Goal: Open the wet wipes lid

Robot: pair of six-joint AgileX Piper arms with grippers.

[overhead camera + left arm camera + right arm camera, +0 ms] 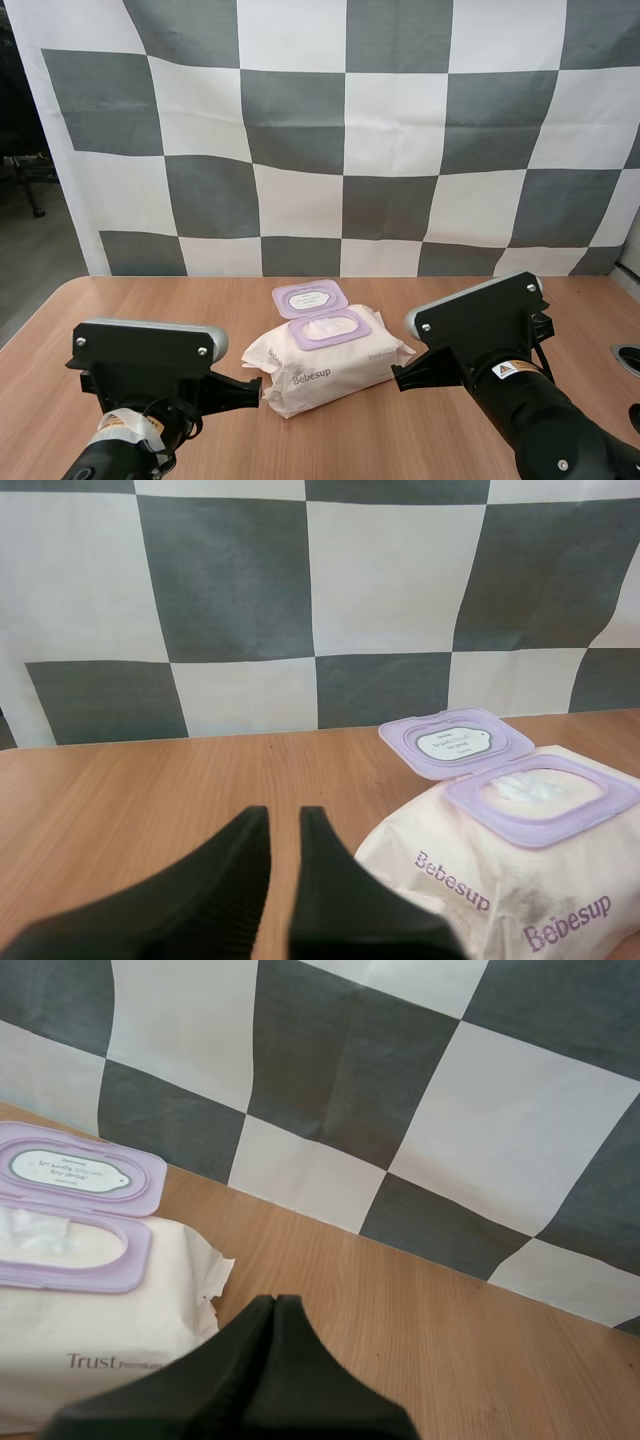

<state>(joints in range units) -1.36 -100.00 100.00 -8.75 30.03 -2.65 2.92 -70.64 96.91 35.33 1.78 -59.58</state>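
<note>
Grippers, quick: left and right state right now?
Left gripper: open, holding nothing.
Right gripper: closed, holding nothing.

A light-brown wooden table (150,305) with a rounded far-left corner lies flat, a small grey-rimmed round opening (629,357) set in its surface at the right edge.

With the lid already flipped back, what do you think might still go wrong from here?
1. The left pincer, slightly open, sits close beside the pack; pulling away carelessly might snag the soft wrapper and drag the pack across the table.
2. The right pincer, shut, is near the pack's other end; a sweep across it could knock the lid back down.
</note>
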